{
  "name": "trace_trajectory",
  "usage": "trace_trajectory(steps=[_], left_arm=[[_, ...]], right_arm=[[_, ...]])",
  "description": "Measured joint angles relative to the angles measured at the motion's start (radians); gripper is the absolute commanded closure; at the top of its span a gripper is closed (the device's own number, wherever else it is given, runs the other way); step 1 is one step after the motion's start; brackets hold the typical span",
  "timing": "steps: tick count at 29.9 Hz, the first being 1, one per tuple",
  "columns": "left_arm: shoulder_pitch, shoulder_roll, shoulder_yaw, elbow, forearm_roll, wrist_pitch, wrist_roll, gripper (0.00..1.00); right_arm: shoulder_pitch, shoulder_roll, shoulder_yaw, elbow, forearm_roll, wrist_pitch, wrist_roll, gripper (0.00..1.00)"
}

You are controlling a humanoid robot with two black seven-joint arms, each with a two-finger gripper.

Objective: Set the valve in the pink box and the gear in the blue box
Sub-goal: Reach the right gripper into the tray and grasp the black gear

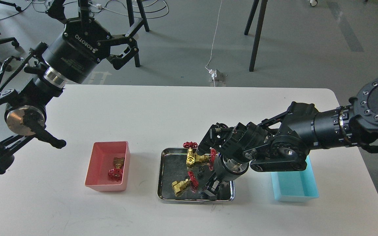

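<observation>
The pink box [94,170] stands on the left of the table and holds one valve [116,167] with a red handwheel. The steel tray [162,173] in the middle holds two valves [196,158] at the back, one valve [181,186] at the front left, and a tiny black gear [200,171] between them. My right gripper [209,191] points down into the tray's front right part and covers the spot under it; its dark fingers cannot be told apart. The blue box [294,188] stands on the right, partly behind my right arm. My left gripper [138,36] is open and empty, high beyond the table's far left edge.
My right arm [307,144] stretches low across the right half of the table, over the blue box's far end. My left arm's elbow [25,118] hangs over the table's left edge. Chair and stand legs are on the floor beyond the table.
</observation>
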State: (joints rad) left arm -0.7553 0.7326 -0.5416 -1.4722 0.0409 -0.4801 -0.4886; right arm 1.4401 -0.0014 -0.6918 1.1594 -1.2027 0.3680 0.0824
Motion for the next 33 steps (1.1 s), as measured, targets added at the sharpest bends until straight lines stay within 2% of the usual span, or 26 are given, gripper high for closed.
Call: trace_trajectory(steps=[12,22,33], left_arm=[[0.017,-0.022,-0.001,0.024,0.002,-0.001,0.0,0.01],[0.031,-0.042,0.0,0.035,0.004,0.0,0.0,0.01],[0.036,-0.063,0.0,0.051,0.004,0.0,0.0,0.01]], right_arm=[[-0.034,0.001,-0.02,-0.011,0.001,-0.004,-0.01,0.46],[-0.058,0.001,-0.019,-0.035,0.004,-0.005,-0.011,0.57],[-0.056,0.001,-0.009,-0.032,0.014,-0.005,-0.009,0.64]])
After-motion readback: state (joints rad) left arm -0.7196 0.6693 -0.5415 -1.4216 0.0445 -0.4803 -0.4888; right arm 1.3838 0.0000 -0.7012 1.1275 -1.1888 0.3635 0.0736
